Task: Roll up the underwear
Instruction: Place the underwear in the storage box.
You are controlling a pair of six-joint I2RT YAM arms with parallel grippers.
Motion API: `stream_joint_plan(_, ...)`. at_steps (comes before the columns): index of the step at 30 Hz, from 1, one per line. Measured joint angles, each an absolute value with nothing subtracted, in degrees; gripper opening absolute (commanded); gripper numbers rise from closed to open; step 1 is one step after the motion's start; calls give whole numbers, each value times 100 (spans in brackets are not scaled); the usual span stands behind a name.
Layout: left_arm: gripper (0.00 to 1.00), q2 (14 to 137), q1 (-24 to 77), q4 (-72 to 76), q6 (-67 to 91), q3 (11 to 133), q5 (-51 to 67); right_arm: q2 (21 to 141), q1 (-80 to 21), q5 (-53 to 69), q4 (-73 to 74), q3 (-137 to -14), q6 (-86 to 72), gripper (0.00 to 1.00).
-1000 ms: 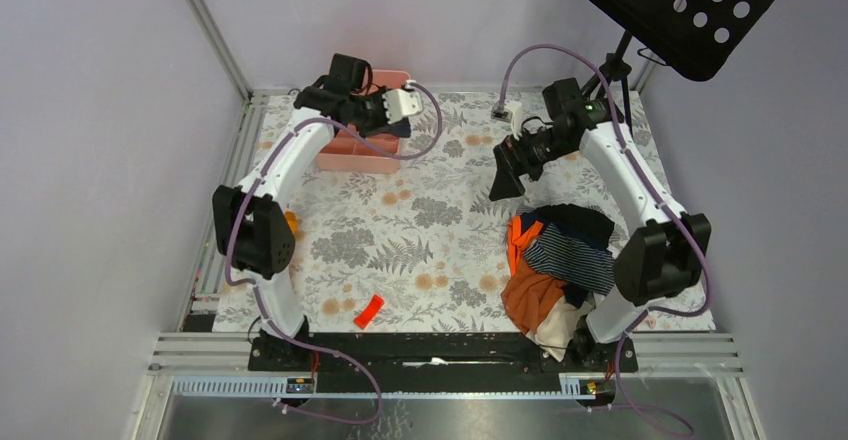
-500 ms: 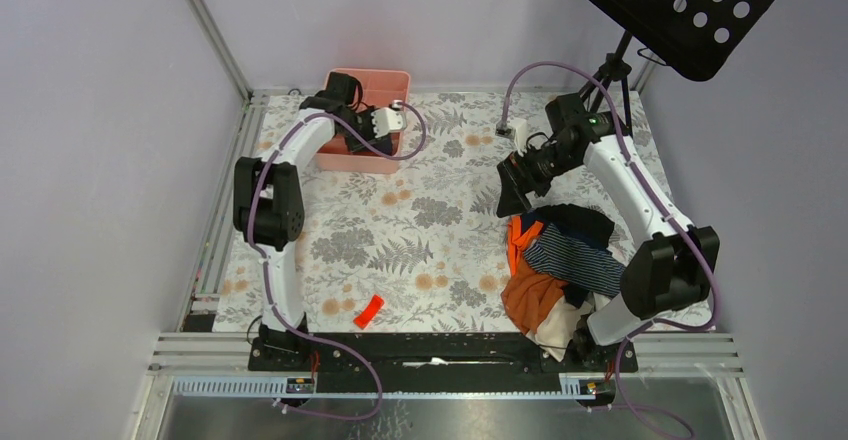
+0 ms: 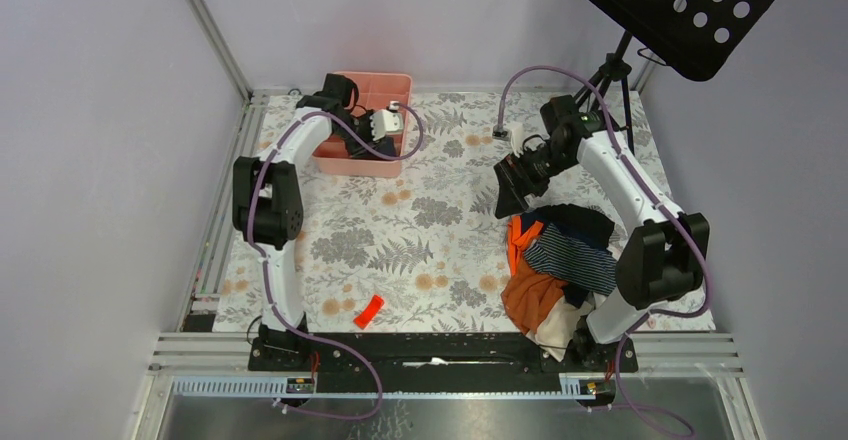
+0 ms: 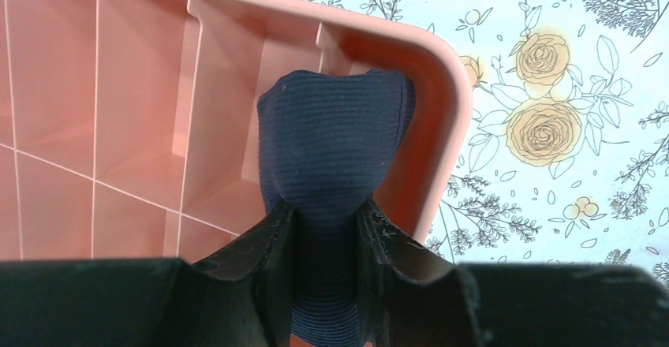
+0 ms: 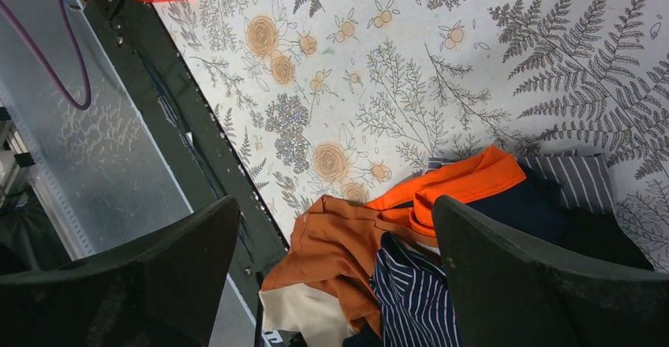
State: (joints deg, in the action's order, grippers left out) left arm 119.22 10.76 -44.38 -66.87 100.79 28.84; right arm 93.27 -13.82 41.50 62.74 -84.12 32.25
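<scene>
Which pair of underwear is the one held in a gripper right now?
The plain navy roll, clamped in the left gripper over the pink bin; the striped pair lies loose in the clothes pile.

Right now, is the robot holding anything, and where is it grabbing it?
The left gripper pinches the rolled navy underwear at its near end. The right gripper is open, holding nothing.

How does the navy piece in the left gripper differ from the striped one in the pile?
The navy piece is plain and bundled tight; the striped one has white stripes and lies loose. The navy piece is pinched by the left gripper at the pink bin; the striped one lies ungripped. Both are dark cloth.
</scene>
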Motion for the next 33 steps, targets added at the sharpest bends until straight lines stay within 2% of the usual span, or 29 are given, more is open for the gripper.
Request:
stream_joint_plan(22, 0, 12418, 1321, -4244, -6652, 10440, 2902, 9524, -1382, 4163, 6274, -8412, 3203, 99)
stream_joint_plan(33, 0, 11205, 1789, -3076, -6845, 8558, 2571, 9526, -1382, 4165, 6276, -8412, 3205, 99)
